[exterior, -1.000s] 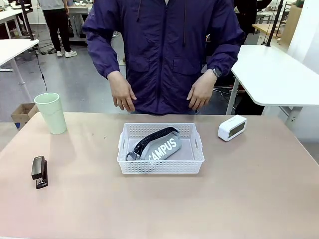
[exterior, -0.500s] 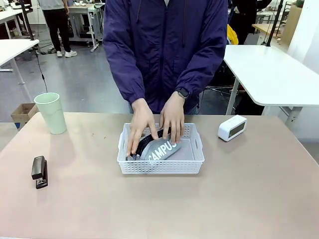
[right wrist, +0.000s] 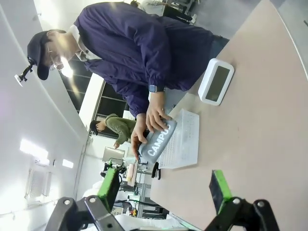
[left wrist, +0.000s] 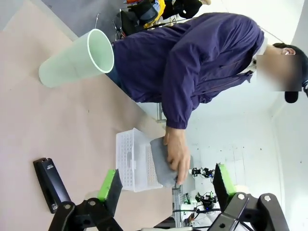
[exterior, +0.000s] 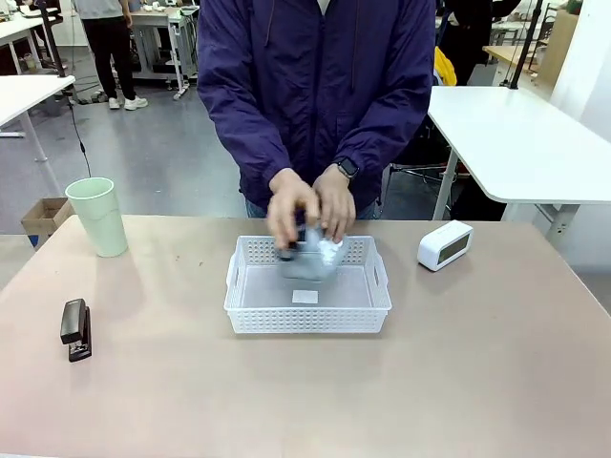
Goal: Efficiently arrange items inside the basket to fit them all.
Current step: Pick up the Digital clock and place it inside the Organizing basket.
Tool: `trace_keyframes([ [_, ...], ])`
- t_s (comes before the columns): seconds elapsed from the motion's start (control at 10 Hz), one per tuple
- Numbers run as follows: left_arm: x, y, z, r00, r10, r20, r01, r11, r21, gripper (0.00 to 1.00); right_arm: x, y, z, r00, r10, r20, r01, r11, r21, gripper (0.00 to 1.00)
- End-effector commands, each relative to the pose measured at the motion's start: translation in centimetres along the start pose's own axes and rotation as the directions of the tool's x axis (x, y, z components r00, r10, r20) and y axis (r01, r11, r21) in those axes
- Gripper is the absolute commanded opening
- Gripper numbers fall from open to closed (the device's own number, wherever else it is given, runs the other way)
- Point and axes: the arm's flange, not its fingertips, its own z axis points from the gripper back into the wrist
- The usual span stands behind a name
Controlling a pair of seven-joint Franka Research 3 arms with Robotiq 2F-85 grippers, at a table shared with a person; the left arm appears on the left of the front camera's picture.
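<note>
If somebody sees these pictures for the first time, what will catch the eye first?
First, the person in the purple jacket at the far side, whose hands hold the grey pouch just above the white basket in the middle of the table. Then the loose things around it: a pale green cup at far left, a black stapler at near left, and a white rounded box right of the basket.

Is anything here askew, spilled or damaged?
Nothing is spilled or damaged. The grey pouch is held above the basket in the person's hands; cup, stapler and white box lie outside it.
</note>
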Motion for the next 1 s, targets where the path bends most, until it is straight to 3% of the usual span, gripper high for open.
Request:
trace_keyframes([
  [0.0,0.2,0.0,-0.3,1.000,-0.022,0.005,0.022,1.000,-0.022,1.00,0.2,0.6,0.1,1.000,0.010,0.017,-0.011,1.000,0.019,1.00],
  [0.3,0.2,0.0,-0.3,1.000,-0.022,0.005,0.022,1.000,-0.022,1.00,-0.1,0.3,0.2,1.000,0.001,-0.001,-0.001,1.000,0.002,1.00],
  [0.4,0.2,0.0,-0.3,1.000,-0.022,0.005,0.022,1.000,-0.022,1.00,-0.8,1.4,-0.7,0.996,0.083,0.020,-0.081,0.993,-0.081,1.00],
  [0.6,0.2,0.0,-0.3,1.000,-0.022,0.005,0.022,1.000,-0.022,1.00,0.3,5.6,-6.2,0.988,0.113,-0.103,-0.142,0.933,-0.332,1.00],
  [0.8,0.2,0.0,-0.3,1.000,-0.022,0.005,0.022,1.000,-0.022,1.00,2.0,8.7,-12.4,0.965,0.108,-0.239,-0.217,0.840,-0.497,1.00],
  [0.9,0.2,0.0,-0.3,1.000,-0.022,0.005,0.022,1.000,-0.022,1.00,2.5,10.2,-15.7,0.942,0.128,-0.311,-0.282,0.802,-0.526,1.00],
])
